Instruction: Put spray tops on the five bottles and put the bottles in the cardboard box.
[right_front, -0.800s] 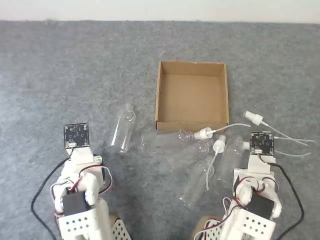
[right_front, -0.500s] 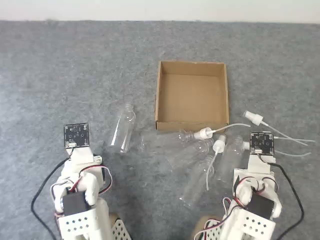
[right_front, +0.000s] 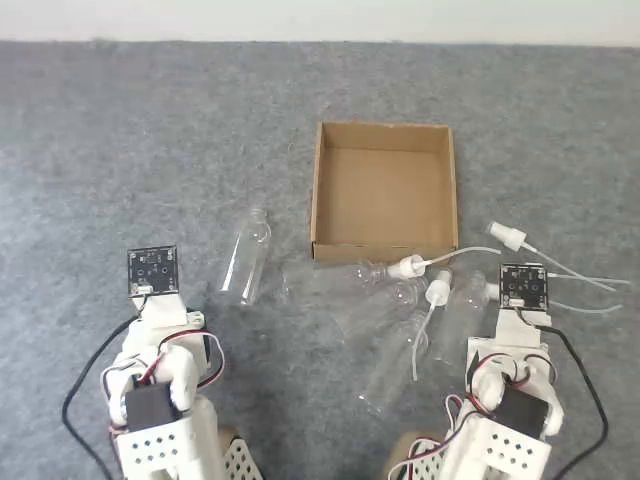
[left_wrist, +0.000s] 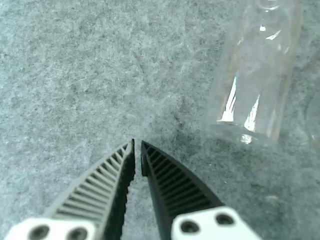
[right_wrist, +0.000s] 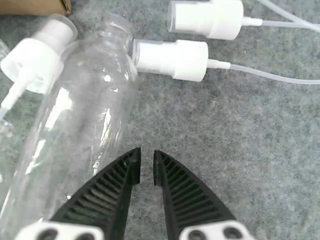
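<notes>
Five clear plastic bottles (right_front: 390, 365) lie on the grey felt tabletop (right_front: 120, 130) just in front of the open brown cardboard box (right_front: 316, 190), exactly as they lay a moment ago, with the white spray tops (right_front: 408, 266) loose among them and nothing in the box. Neither arm has stirred: the left pincer (left_wrist: 137, 145) has its black ribbed jaws together near the bottle lying apart from the rest, and the right pincer (right_wrist: 146, 152) is all but together beside another bottle and two tops, both gripping nothing. By my reckoning the work has not begun, since no top looks fitted.
</notes>
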